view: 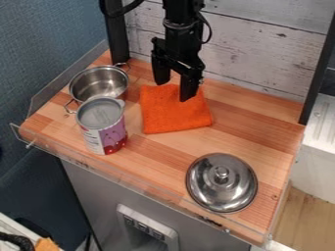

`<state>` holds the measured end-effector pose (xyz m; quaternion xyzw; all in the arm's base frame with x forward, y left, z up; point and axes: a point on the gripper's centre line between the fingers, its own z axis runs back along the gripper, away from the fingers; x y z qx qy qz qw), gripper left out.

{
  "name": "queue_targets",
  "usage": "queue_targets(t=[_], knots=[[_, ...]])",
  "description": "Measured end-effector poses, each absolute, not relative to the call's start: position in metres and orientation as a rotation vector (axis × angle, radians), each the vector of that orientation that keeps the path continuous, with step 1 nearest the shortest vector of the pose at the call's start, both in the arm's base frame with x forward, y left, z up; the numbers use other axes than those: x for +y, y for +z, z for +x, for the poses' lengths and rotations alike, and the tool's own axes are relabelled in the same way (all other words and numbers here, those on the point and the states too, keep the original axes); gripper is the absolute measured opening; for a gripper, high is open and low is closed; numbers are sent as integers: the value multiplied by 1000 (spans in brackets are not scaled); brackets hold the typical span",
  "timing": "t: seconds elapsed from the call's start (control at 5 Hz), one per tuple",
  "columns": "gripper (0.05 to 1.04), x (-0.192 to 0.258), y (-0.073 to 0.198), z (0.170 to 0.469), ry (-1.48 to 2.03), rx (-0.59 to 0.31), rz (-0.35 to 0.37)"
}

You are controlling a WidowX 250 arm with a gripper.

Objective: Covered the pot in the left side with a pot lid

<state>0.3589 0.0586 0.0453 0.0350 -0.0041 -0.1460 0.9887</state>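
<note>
My pincer is open, its two fingers well apart, and I have nothing held between them. It points down over the orange cloth; I can't tell from this angle whether the tips touch the fabric. The black arm comes in from the top edge of my view, in front of the whitewashed plank wall.

The cloth lies spread on the wooden counter, directly below the pincer. Just beside it, toward the left of my view, the steel pot stands upright and uncovered near the back corner, one loop handle toward the wall and the other toward the counter's left edge. In front of the pot I have an upright can with a grey top and a purple and red label; it overlaps the pot's near side in my view, and I can't tell whether the two touch.

Farther out, well apart from the pot, the round metal lid lies knob up near the counter's front right corner. A clear guard runs along the left edge, and black posts rise at the back, one behind the pot and one at the far right corner.
</note>
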Motion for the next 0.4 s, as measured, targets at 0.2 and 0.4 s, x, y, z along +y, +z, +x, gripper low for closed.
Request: queue_targets(t=[0.2, 0.4], knots=[[1000, 57, 31, 354, -288, 24, 56], [1000, 27, 24, 322, -348, 47, 33]])
